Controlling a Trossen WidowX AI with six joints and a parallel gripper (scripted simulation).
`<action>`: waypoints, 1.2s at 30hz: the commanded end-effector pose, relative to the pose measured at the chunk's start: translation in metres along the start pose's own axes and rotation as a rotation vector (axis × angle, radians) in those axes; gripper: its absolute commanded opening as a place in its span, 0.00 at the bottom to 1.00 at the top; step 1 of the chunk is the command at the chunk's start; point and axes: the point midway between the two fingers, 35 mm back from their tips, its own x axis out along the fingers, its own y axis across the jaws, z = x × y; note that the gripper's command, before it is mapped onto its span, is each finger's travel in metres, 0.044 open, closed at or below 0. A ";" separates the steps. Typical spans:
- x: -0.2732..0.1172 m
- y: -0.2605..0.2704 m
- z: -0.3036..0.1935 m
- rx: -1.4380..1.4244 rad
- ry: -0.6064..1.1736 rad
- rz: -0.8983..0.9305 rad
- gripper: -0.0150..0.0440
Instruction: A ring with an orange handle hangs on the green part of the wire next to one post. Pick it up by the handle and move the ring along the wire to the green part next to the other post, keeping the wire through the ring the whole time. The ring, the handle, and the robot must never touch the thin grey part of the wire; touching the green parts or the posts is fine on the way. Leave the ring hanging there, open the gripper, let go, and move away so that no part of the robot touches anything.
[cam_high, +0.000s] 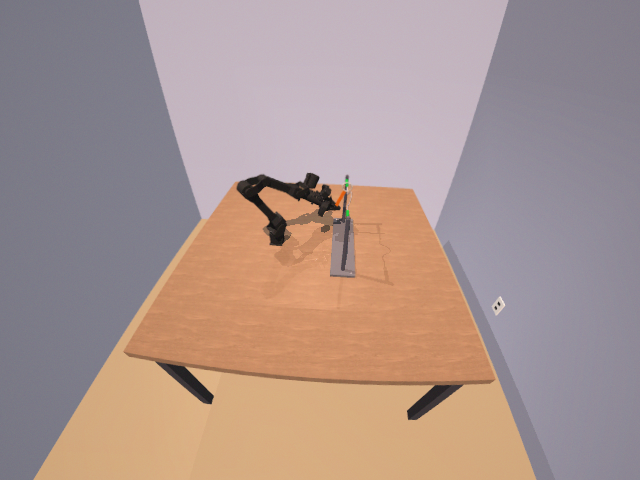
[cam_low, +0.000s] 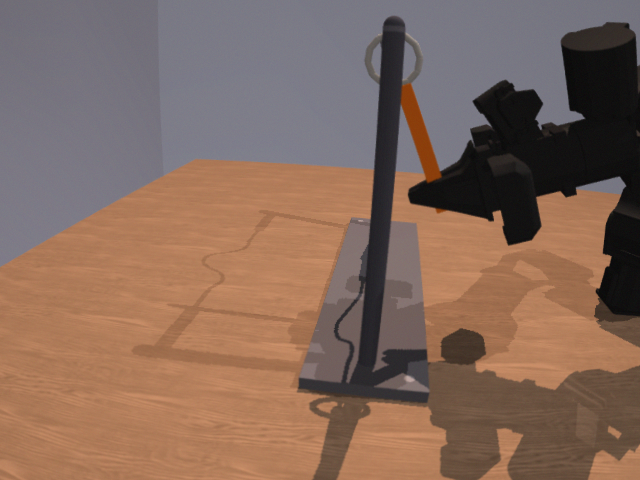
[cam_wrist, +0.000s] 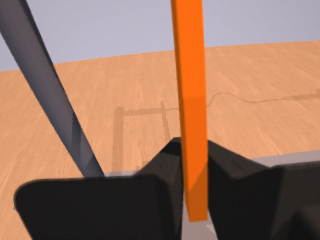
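Note:
The orange handle (cam_high: 340, 198) (cam_low: 422, 139) (cam_wrist: 191, 85) slopes from the ring down toward the robot. My gripper (cam_high: 337, 208) (cam_low: 419, 194) (cam_wrist: 187, 144) is shut on its lower end. The pale ring (cam_low: 368, 59) is at the handle's top. In the top view it appears at or just by the far green part (cam_high: 346, 181), close to the far post; contact with the wire is too small to tell. The other green part (cam_high: 347, 212) is by the near post (cam_high: 344, 248) (cam_low: 381, 180). The far post hides the wire in the exterior view. The ring is outside the wrist view.
A grey base plate (cam_high: 337, 260) (cam_low: 405, 315) (cam_wrist: 302, 158) carries both posts on the wooden table (cam_high: 289, 330) (cam_low: 103, 289). The far post (cam_wrist: 50, 85) stands left of the gripper in the wrist view. The arm reaches in from the left in the top view. Shadows of posts and wire fall beyond the plate.

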 end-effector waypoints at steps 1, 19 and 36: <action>0.000 0.005 0.004 0.009 -0.008 -0.003 0.00; 0.000 0.019 0.002 0.010 -0.009 -0.008 0.00; 0.004 0.020 -0.009 0.010 -0.009 -0.008 0.00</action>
